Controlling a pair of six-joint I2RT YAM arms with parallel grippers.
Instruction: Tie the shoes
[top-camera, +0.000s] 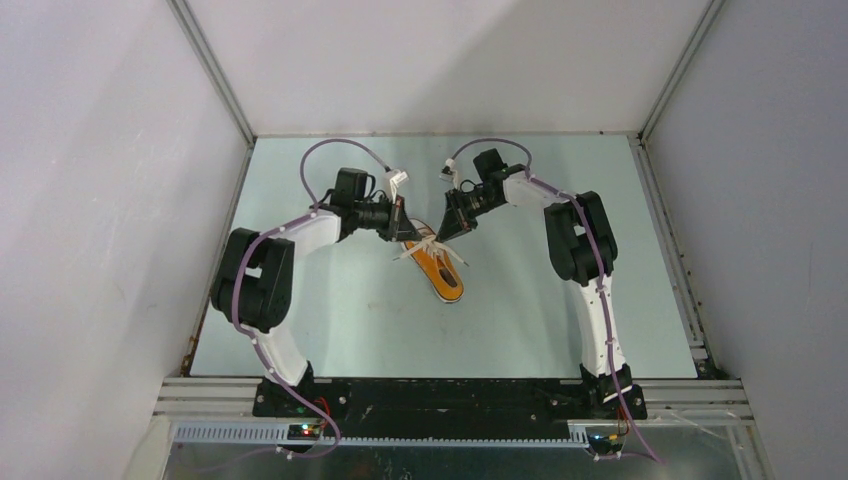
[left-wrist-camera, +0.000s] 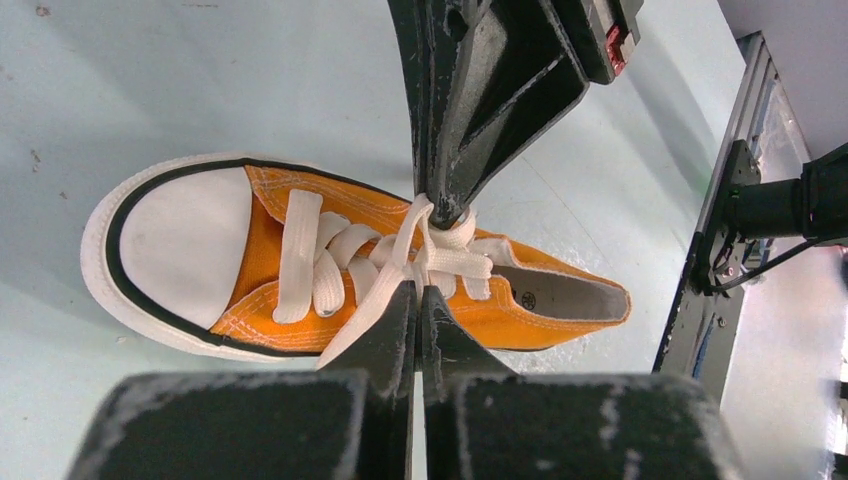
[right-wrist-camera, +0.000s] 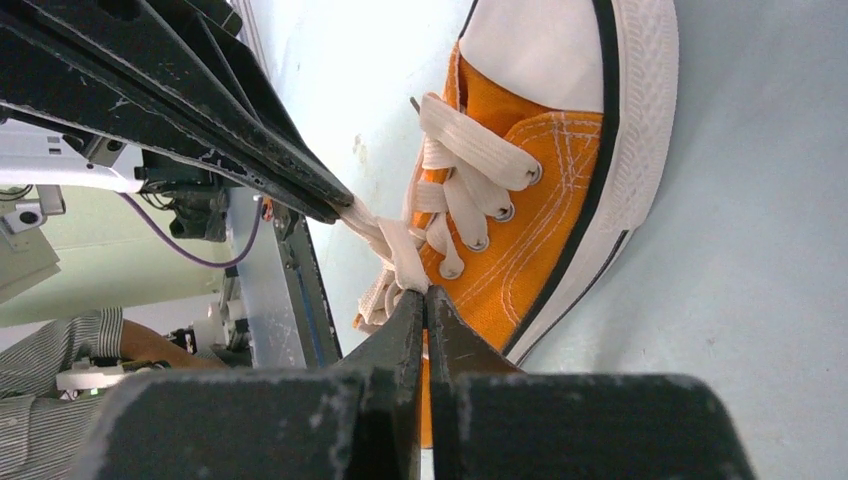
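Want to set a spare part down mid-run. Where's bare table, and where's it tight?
Crowded: the middle, where the left gripper and right gripper both pinch the laces right over the sneaker. Bare table: the wide near strip between sneaker and arm bases, and the far strip between the grippers and the back wall.

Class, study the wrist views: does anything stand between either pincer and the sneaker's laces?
Nothing visible does. The left pincer and the right pincer are each already shut on a strand of the white laces above the orange sneaker, their tips close together.
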